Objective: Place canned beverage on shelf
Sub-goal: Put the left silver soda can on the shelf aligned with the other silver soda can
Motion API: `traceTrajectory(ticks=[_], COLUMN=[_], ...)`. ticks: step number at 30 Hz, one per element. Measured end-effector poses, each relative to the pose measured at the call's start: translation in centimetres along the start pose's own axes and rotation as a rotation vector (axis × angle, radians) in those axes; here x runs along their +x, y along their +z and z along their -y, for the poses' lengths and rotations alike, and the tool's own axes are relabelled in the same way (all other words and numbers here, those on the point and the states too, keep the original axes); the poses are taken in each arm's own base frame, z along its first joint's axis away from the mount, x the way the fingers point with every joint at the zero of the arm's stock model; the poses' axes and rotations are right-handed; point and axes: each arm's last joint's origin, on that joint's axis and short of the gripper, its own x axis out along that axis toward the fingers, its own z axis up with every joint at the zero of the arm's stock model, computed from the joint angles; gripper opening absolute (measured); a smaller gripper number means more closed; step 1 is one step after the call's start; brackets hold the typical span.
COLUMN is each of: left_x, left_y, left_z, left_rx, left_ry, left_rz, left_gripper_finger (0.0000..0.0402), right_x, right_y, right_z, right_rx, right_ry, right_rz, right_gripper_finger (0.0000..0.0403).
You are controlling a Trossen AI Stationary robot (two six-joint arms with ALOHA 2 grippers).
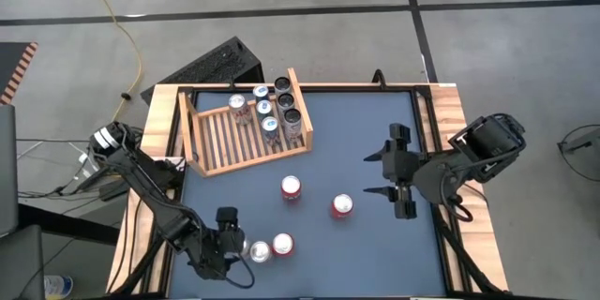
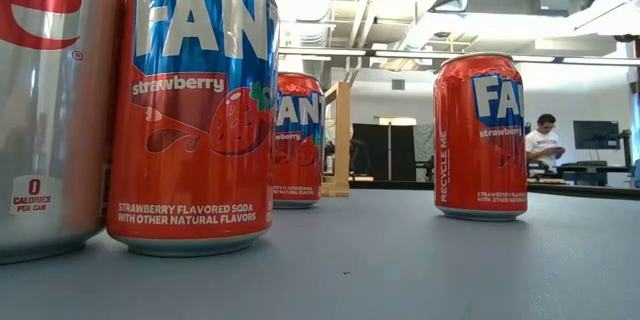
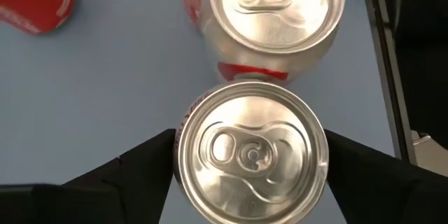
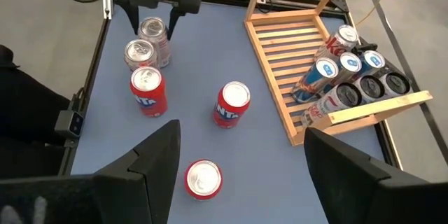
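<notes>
My left gripper [image 3: 250,136] is at the table's near left. Its open fingers stand on either side of an upright silver can [image 3: 252,155], seen from above. A second silver can [image 1: 260,251] and a red can [image 1: 282,245] stand just beyond it. Two more red cans [image 1: 292,187] [image 1: 342,206] stand at mid-table. The light-wood slatted shelf [image 1: 230,141] lies at the far left, with several cans [image 1: 272,108] bunched at its right end. My right gripper [image 1: 398,183] hangs open high over the table's right side, with nothing between its fingers. My left gripper comes at the silver can from above, slanting down, one finger [image 3: 140,164] by each side of the can's upper wall [image 3: 183,122]. The finger edges stand right against the can's outline. Whether they touch it I cannot tell. The can stands upright on the table.
A black ridged box [image 1: 220,64] sits beyond the table's far left corner. Raised wooden borders [image 1: 450,112] run along the table's sides. The second silver can [image 3: 276,7] stands very close to the one between my left fingers. A person [image 2: 545,145] is far off in the room.
</notes>
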Motion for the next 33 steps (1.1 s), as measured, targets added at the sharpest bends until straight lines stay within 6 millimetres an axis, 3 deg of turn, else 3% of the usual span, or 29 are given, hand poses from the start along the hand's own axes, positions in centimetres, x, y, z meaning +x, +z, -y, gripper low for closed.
traceTrajectory(ticks=[4, 10, 17, 23, 33], left_x=[0.0, -0.4, -4.4, -7.7, -9.8], left_y=[0.1, 0.1, 0.3, 1.3, 3.3], left_z=[-0.1, -0.3, -2.4, -6.2, -15.6], left_rx=[0.013, -0.001, -0.11, -0.19, -0.257], left_ry=[-0.001, 0.025, 0.101, 0.198, 0.529], left_rz=[0.001, 0.018, 0.099, 0.215, 0.238], left_gripper_finger=[0.0288, 0.0287, 0.0287, 0.0287, 0.0287], right_x=[0.0, 0.0, 0.0, 0.0, 0.2], right_y=[0.0, 0.0, 0.0, 0.0, 0.0], right_z=[0.0, 0.0, 0.0, 0.0, -0.1], right_rx=[0.0, 0.002, 0.002, -0.005, -0.008], right_ry=[0.0, 0.0, 0.0, 0.0, 0.002], right_rz=[0.0, 0.0, 0.0, 0.0, -0.004], right_gripper_finger=[0.0276, 0.0276, 0.0276, 0.0276, 0.0276])
